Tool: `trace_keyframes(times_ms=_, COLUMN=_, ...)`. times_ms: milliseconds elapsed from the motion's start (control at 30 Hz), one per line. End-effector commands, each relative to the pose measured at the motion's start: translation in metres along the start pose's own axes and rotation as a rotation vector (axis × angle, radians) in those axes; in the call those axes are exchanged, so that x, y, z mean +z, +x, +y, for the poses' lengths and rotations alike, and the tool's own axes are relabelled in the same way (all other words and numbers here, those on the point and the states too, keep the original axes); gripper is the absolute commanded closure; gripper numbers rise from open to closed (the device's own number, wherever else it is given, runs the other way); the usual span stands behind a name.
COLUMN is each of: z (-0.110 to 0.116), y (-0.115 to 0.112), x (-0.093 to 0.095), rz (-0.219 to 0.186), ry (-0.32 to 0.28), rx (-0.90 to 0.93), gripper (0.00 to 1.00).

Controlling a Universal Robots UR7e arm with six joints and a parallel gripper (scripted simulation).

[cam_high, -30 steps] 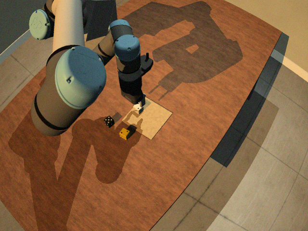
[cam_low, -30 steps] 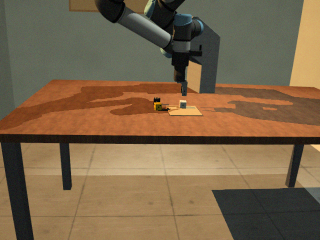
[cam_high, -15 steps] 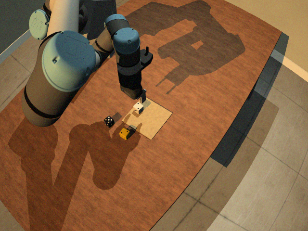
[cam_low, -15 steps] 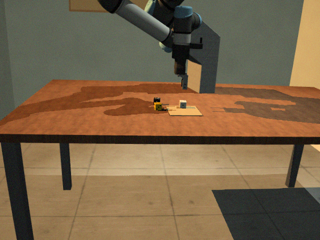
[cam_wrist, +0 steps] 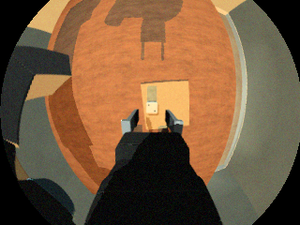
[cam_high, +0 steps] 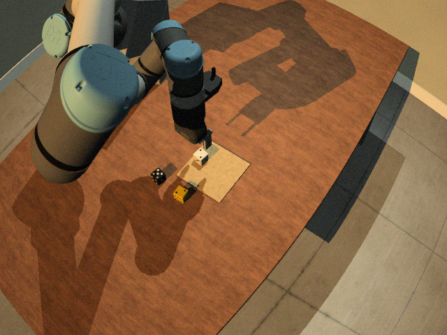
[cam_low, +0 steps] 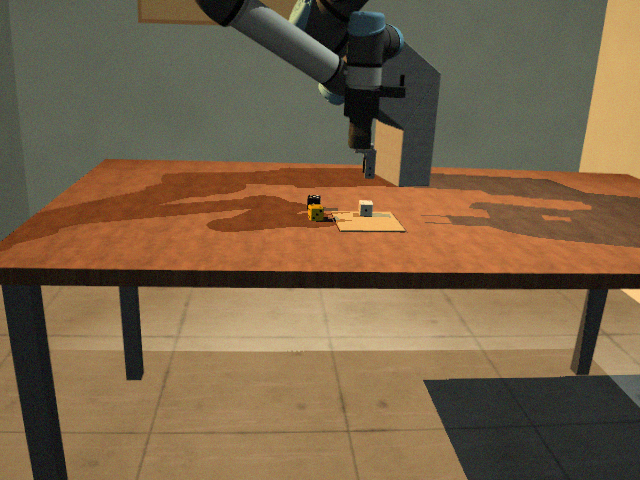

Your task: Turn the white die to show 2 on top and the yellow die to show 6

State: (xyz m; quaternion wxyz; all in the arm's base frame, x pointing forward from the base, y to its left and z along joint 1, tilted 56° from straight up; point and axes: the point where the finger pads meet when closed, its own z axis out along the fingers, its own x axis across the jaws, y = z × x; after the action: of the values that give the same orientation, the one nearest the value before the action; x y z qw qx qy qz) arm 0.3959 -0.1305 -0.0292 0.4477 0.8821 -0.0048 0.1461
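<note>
Spread claw (cam_high: 207, 140) (cam_low: 368, 167) (cam_wrist: 152, 114), empty: best swing clear of white die (cam_high: 200, 156) (cam_low: 366, 208) (cam_wrist: 152, 108) below, seemingly 2-up, then squarely straddle yellow die (cam_high: 181, 193) (cam_low: 315, 212), lower and aside.

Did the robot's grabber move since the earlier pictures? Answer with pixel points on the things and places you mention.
Yes. The gripper (cam_high: 202, 138) (cam_low: 368, 175) (cam_wrist: 152, 114) has moved up, away from the white die (cam_high: 200, 155) (cam_low: 365, 208) (cam_wrist: 152, 108), leaving a bigger gap in the exterior view.
</note>
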Motion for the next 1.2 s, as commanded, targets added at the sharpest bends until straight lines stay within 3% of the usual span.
trace_keyframes(times_ms=0, z=0.0, y=0.0, x=0.0, rz=0.001, ry=0.0, rx=0.0, gripper=0.0)
trace_keyframes(times_ms=667, z=0.001, y=0.002, x=0.0, rz=0.001, ry=0.0, rx=0.059, gripper=0.0)
trace_keyframes(times_ms=1167, z=0.008, y=0.013, x=0.001, rz=0.0, ry=0.001, rx=0.346, gripper=0.0)
